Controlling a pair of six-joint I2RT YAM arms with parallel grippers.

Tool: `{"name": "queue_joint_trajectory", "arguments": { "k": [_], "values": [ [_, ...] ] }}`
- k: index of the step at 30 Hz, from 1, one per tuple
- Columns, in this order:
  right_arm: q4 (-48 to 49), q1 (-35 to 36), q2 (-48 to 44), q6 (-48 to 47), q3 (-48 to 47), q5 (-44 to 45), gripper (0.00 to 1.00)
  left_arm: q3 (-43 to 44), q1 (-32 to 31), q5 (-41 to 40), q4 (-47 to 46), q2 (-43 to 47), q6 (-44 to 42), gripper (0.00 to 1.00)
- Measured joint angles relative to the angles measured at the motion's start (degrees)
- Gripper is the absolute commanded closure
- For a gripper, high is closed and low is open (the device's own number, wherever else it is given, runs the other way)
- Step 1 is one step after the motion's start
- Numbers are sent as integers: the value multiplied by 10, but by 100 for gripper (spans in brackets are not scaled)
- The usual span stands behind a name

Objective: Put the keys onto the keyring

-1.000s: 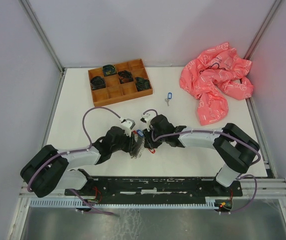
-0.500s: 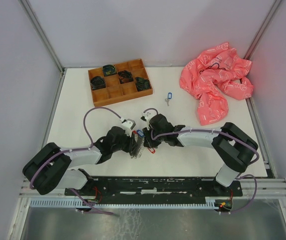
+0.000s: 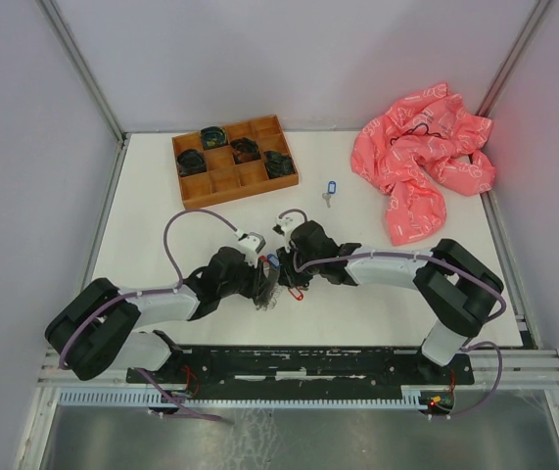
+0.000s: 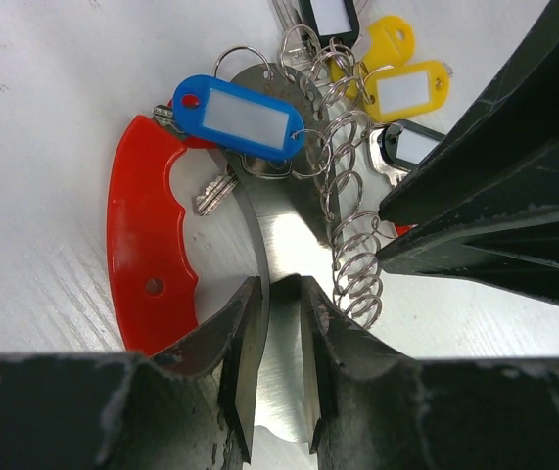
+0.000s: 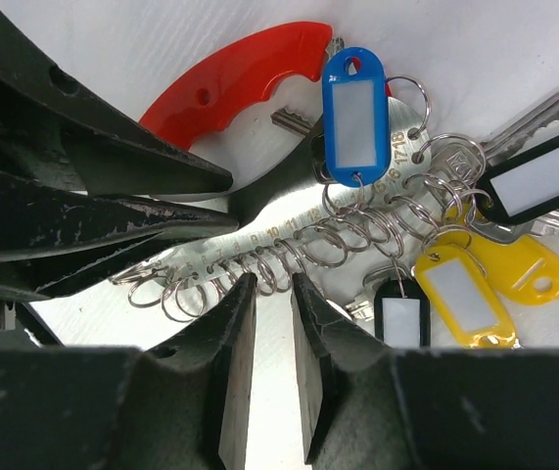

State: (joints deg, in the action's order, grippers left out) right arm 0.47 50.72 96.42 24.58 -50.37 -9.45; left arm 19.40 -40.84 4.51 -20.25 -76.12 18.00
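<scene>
At the far left of the table (image 3: 142,225), a wooden tray (image 3: 228,181) is sitting with dark items in four of its compartments. Near of it, the left arm is reaching right toward the table centre. The left gripper (image 4: 279,289) is pinching the flat silvery strip of the keyring (image 4: 147,245), with one finger pressed to each side of the strip. The keyring is lying on the table at the centre, between the two grippers. Its curved red plastic piece is lying left of the strip in the left wrist view, and a row of small split rings (image 4: 352,259) is running along the strip. The keys (image 4: 215,193) are bunching at the far end of that row. A blue tag (image 4: 240,117) is lying across the strip, with yellow tags (image 4: 406,90) and black tags (image 4: 411,145) just beside it. The right gripper (image 5: 271,284) is meeting the bunch from the right. Its fingers are standing close together with a narrow gap, their tips at the ring row (image 5: 259,269); whether they are pinching a ring cannot be told. Farther right and far of the grippers, a single key with a blue tag (image 3: 330,188) is lying apart. A crumpled pink cloth (image 3: 421,157) is lying at the far right.
</scene>
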Motion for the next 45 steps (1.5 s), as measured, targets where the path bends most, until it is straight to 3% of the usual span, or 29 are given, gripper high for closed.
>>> {"name": "queue_joint_trajectory", "arguments": {
  "k": [12,18,26,30,33,41,45],
  "values": [
    [5,0,35,-3,-9,4,71,3,0,7,-11,-11,9,70],
    [19,0,42,-4,-10,-16,78,4,3,11,-14,-14,23,70],
    [24,-2,41,-17,-10,-47,96,4,3,17,-29,-23,32,71],
    [20,-6,33,-30,-10,-51,99,1,3,17,-34,-22,36,70],
    [16,-14,16,-44,-7,-54,98,-14,3,18,-44,-10,36,69],
    [-21,-42,1,-63,-7,-49,77,-30,7,32,-53,3,36,68],
    [-47,-42,-14,-62,-3,-50,74,-26,7,36,-51,0,36,68]
  ]
}}
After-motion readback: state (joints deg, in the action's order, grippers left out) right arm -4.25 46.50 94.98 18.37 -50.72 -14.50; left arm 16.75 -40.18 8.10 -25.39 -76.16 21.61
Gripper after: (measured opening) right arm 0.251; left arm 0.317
